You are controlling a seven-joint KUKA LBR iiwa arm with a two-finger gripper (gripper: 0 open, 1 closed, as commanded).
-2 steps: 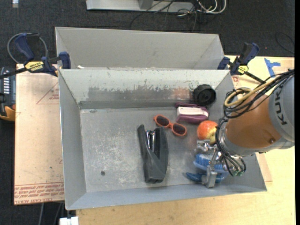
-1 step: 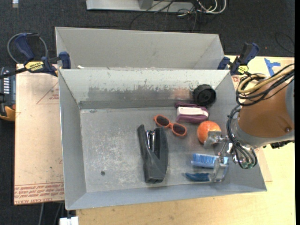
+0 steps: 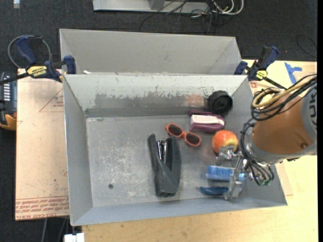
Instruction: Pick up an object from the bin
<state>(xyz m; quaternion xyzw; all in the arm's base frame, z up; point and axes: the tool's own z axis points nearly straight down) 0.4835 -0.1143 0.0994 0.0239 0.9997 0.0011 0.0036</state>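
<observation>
We see the claw (image 3: pixel 230 175) low over the bin's (image 3: pixel 126 150) front right corner. Its two metal fingers (image 3: pixel 225 157) stand apart, one just beside a red-and-yellow apple (image 3: pixel 224 140), the other close to the front wall. Between them, and reaching a little to their left, lies a light blue block (image 3: pixel 218 173). Its long axis runs left to right across the view. Its right end is hidden under the claw, and we cannot tell whether the fingers touch it. Just in front of it lies a darker blue slim thing (image 3: pixel 211 190), also lengthwise left to right, its right end covered too; we cannot make out what it is. Farther left lie a dark grey stapler (image 3: pixel 165 168) and orange sunglasses (image 3: pixel 182 134). Toward the back wall sit a purple-and-white piece (image 3: pixel 206 121) and a black round thing (image 3: pixel 220 102).
</observation>
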